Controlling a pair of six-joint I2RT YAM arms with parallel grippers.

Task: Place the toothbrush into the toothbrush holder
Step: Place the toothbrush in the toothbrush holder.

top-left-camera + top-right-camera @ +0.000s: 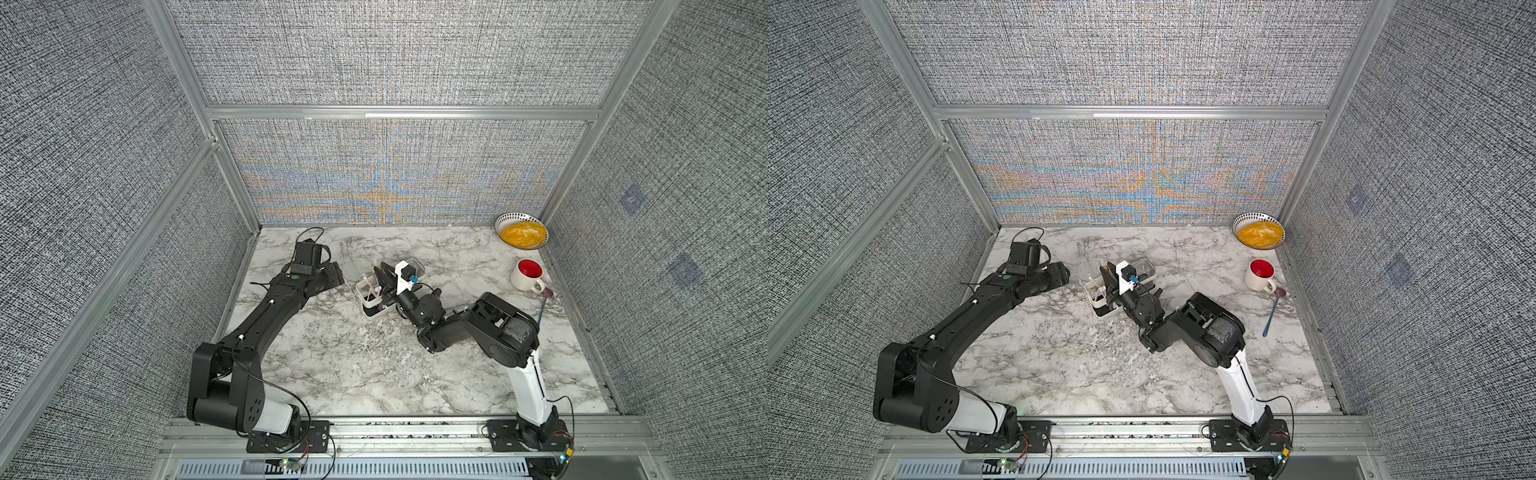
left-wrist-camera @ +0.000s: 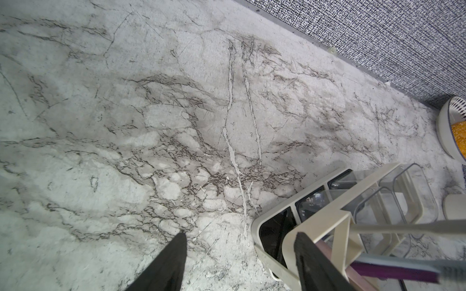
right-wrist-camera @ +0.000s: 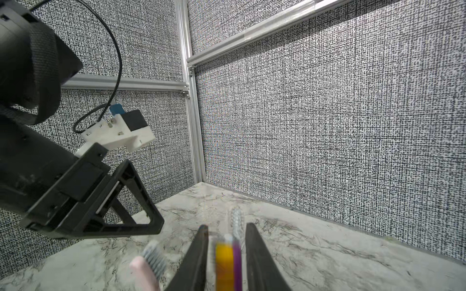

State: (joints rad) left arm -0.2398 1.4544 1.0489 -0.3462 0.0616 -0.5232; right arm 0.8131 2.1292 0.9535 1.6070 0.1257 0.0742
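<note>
Right wrist view: right gripper (image 3: 226, 226) jaws parted, toothbrush (image 3: 224, 262) loose between them, over toothbrush holder (image 1: 371, 312); left gripper (image 2: 240, 235) spread wide beside it.

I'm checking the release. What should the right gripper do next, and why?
Probably draw the right gripper straight back: its jaws stand slightly apart around the purple-and-yellow toothbrush, whose handle already appears to sit in the end section of the toothbrush holder.

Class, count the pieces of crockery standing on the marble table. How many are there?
2. The patterned bowl, yellow inside, sits in the far right corner. The white mug stands just in front of it, apart. Nothing suggests a hidden third.
</note>
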